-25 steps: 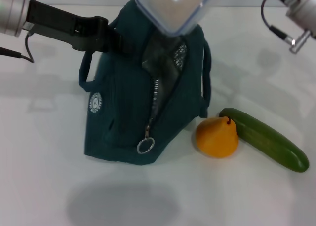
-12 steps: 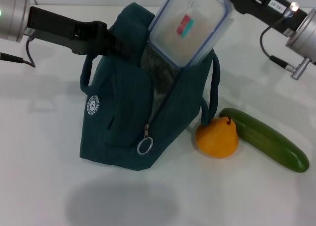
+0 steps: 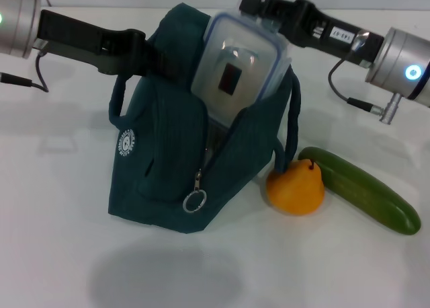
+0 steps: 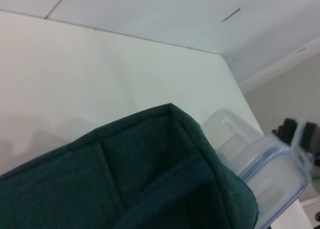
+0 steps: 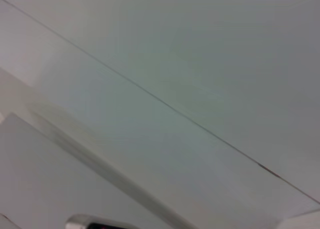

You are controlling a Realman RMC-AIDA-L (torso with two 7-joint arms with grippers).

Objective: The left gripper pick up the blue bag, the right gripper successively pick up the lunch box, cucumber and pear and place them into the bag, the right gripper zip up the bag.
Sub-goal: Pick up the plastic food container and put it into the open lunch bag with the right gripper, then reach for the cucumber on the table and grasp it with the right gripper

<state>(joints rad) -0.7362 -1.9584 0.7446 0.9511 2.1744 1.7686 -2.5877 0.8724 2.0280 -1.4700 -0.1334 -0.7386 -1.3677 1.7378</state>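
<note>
Right gripper (image 3: pixel 263 15) is clamped on the top edge of the box (image 3: pixel 235 62), coming in from the robot's right at the bag's upper rear. The box hangs tilted, lid toward the head camera, lower part already inside the bag (image 3: pixel 175 153) mouth, upper part sticking out. Box long axis runs steeply down into the opening, so the coming move looks like a push along that axis, then release. Left gripper (image 3: pixel 151 56) is at the bag's upper left edge, closed on the fabric there and holding the mouth up and open; fingertips are buried in cloth. Zipper is undone, ring pull (image 3: pixel 193 202) hanging low on the front. Pear (image 3: pixel 295 187) sits on the table (image 3: pixel 54 254) just right of the bag base, touching the cucumber (image 3: pixel 363 190), which lies diagonally, away to the right. Both are on the right arm's side. Left wrist view shows the bag rim from close up with the box corner poking past it, and that corner is clear of the fabric edge. Right wrist view shows only blank surfaces, nothing useful.
</note>
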